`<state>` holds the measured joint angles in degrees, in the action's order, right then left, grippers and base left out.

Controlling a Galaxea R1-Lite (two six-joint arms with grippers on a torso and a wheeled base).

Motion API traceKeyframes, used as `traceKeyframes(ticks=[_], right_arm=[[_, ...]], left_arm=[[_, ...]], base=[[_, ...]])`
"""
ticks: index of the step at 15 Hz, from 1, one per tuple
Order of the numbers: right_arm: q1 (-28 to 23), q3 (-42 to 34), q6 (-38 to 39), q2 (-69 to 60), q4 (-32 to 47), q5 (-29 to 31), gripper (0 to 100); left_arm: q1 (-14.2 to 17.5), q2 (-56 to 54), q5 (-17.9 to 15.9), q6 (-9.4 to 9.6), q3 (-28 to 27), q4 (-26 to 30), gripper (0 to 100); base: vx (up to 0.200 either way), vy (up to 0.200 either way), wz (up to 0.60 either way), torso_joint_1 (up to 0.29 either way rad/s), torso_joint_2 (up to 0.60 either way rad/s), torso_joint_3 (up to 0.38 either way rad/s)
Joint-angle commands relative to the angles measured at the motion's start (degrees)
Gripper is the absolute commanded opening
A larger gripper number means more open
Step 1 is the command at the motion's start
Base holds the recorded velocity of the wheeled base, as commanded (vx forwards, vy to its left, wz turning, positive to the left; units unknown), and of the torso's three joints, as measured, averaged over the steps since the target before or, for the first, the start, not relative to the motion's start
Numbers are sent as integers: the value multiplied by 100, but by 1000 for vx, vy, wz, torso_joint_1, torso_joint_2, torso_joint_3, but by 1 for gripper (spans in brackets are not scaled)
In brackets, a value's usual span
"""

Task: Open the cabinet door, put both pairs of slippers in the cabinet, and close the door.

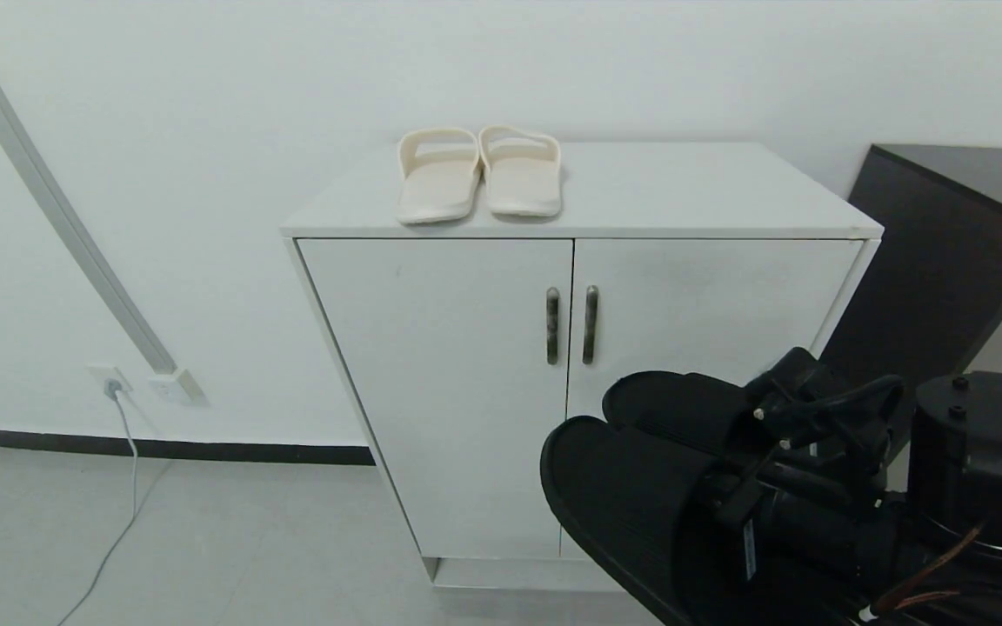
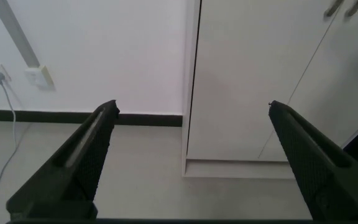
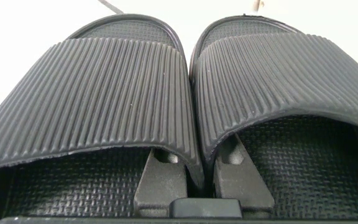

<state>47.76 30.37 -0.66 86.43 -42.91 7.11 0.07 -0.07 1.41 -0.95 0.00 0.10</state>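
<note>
While right claw (image 3: 197,179) clamps black slippers (image 1: 631,487), left claw (image 2: 192,107) gapes, cabinet doors (image 1: 449,391) closed

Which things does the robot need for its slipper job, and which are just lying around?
For the job: black slippers in the right gripper; cream slippers on the cabinet, its doors shut; left gripper, open.
Lying about: wall socket, cable, dark panel beside the cabinet.
</note>
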Motion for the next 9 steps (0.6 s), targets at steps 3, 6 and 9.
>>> traceKeyframes(ticks=[3,6,9], right_arm=[[-30,-31,-4,-109,-156,19,0],[-39,-4,-13,-39,-165,10,0],[-30,-40,-92,5,-174,10,0]], left_arm=[[1,7,-1,16,0,-1,100],[1,7,-1,7,0,-1,100],[1,7,34,-107,0,-1,100]], base=[[0,0,0,-134,468,333],[0,0,0,-106,461,346],[0,0,0,-71,439,362]])
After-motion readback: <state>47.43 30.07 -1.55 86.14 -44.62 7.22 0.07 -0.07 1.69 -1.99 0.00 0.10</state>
